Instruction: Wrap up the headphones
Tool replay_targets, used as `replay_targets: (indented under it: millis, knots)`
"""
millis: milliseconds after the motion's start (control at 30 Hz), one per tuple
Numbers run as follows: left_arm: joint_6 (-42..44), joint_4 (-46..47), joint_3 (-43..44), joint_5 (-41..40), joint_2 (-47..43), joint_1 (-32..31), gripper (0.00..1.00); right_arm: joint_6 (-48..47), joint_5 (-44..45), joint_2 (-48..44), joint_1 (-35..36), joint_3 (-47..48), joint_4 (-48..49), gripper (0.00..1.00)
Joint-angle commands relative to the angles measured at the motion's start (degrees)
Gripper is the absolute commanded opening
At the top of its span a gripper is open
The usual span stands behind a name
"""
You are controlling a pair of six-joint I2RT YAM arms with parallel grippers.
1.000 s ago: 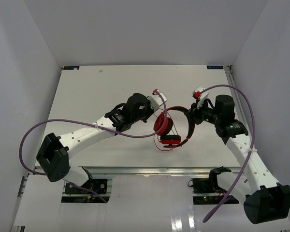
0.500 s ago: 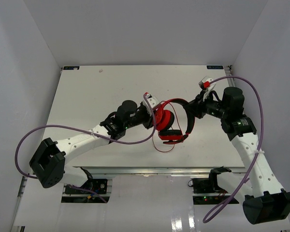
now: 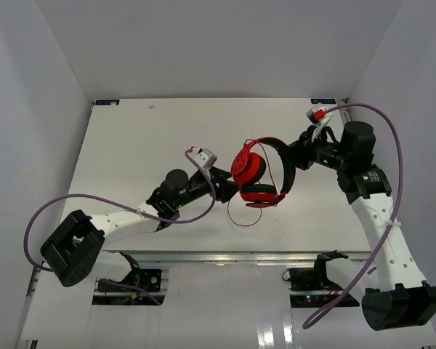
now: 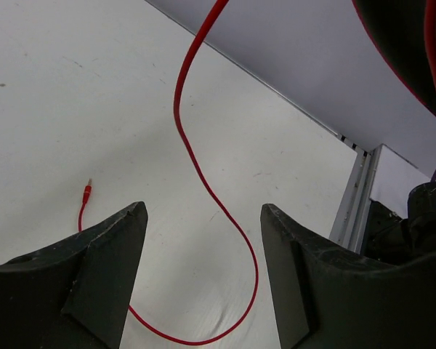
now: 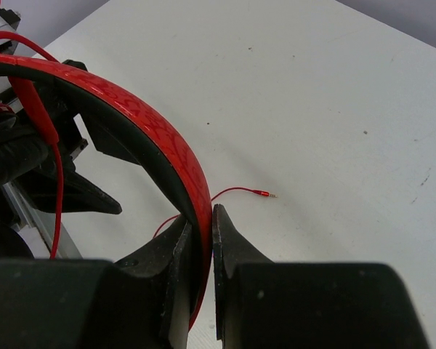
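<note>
Headphones, mid-wrap: right gripper clamped on headband, left gripper open, empty; next move likely catching loose cable for winding.

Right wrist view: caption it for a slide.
Right hand shut on the headband of the red, black-padded over-ear headphones, their thin red cable's plug lying on the white table.

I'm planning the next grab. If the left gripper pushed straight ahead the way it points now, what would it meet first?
Most likely the thin red cable, which dangles just ahead of the open left gripper. Beyond it are the headphones held by the right gripper. Depth is hard to judge.
</note>
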Motion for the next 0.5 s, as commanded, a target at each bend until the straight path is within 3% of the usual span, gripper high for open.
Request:
replay_targets:
  millis: [0, 100, 467]
  knots:
    - [-5.5, 9.7, -1.0, -0.3, 1.7, 0.1, 0.83, 5.3, -4.1, 0.3, -1.1, 4.5, 1.9, 0.08]
    - [-7.6, 13.0, -0.4, -0.3, 5.5, 0.1, 0.89, 6.4, -4.9, 0.5, -1.8, 4.9, 1.9, 0.08]
    - [-13.4, 21.8, 6.0, 4.9, 21.3, -1.2, 0.91, 8.1, -5.8, 0.4, -4.3, 7.3, 1.2, 0.08]
